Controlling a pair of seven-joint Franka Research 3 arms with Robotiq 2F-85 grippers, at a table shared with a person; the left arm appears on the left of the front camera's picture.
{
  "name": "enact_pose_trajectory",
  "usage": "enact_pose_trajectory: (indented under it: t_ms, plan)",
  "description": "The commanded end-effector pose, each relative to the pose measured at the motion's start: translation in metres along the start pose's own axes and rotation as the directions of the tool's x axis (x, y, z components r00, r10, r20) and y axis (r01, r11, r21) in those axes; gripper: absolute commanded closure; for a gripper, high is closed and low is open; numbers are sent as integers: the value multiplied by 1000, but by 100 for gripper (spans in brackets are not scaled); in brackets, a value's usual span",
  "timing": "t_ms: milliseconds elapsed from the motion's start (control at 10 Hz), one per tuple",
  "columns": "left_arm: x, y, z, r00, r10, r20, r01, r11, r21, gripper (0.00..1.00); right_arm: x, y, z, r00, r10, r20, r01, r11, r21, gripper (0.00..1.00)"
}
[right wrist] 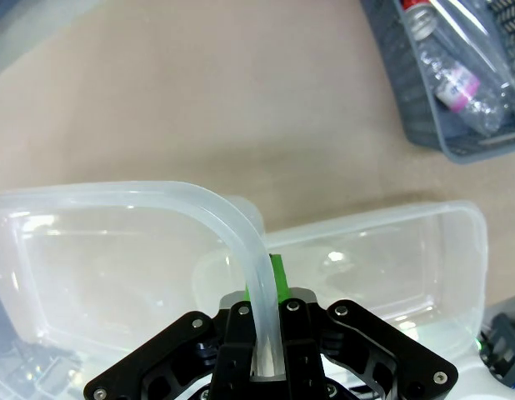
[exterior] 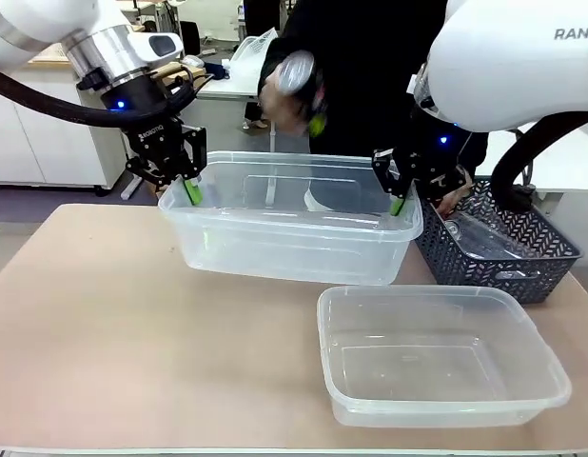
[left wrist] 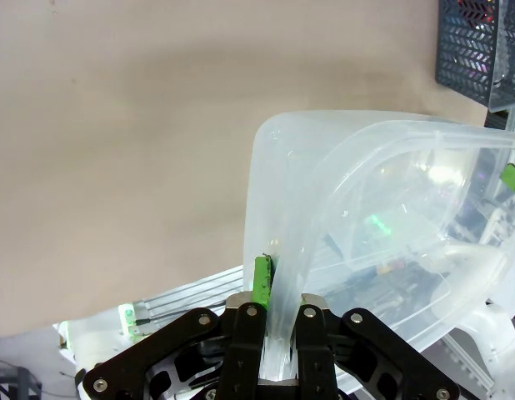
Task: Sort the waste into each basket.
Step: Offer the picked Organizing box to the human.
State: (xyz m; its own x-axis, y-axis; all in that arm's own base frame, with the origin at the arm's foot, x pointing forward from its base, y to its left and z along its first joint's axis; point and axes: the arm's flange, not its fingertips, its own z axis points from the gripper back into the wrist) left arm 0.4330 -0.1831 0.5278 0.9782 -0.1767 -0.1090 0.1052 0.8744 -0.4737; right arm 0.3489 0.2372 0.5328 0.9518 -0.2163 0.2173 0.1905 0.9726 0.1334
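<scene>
A large clear tub (exterior: 289, 243) hangs between my two arms at the back of the table. My left gripper (exterior: 186, 187) is shut on its left rim, seen up close in the left wrist view where the gripper (left wrist: 278, 287) pinches the tub wall (left wrist: 270, 192). My right gripper (exterior: 401, 202) is shut on the right rim; in the right wrist view the gripper (right wrist: 262, 312) clamps the rolled rim (right wrist: 232, 229). Behind the tub, a person's blurred hand holds a clear bottle (exterior: 296, 74). The dark lattice basket (exterior: 522, 271) at the right holds clear bottles (right wrist: 457, 71).
A second clear tub (exterior: 437, 357) sits empty on the table at the front right, close under the held one (right wrist: 424, 250). The dark basket (left wrist: 482, 46) stands just right of my right gripper. Bare tan tabletop (exterior: 132, 343) spreads to the front left.
</scene>
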Motion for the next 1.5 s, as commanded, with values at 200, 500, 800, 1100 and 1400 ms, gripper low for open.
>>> enact_pose_trajectory:
  t_ms: [200,500,800,1100,1400]
  plan:
    - [-5,-2,6,1000,9,13,-9,1000,-27,95,2,-5,0,1000,4,-20,-4,1000,3,96]
    - [-5,-2,6,1000,9,13,-9,1000,-27,95,2,-5,0,1000,4,-20,-4,1000,3,96]
    - [-5,-2,6,1000,9,13,-9,1000,-27,95,2,-5,0,1000,4,-20,-4,1000,3,96]
    - [-5,-2,6,1000,9,13,-9,1000,-27,95,2,-5,0,1000,4,-20,-4,1000,3,96]
    - [-5,-2,6,1000,9,13,-9,1000,-27,95,2,-5,0,1000,4,-20,-4,1000,3,96]
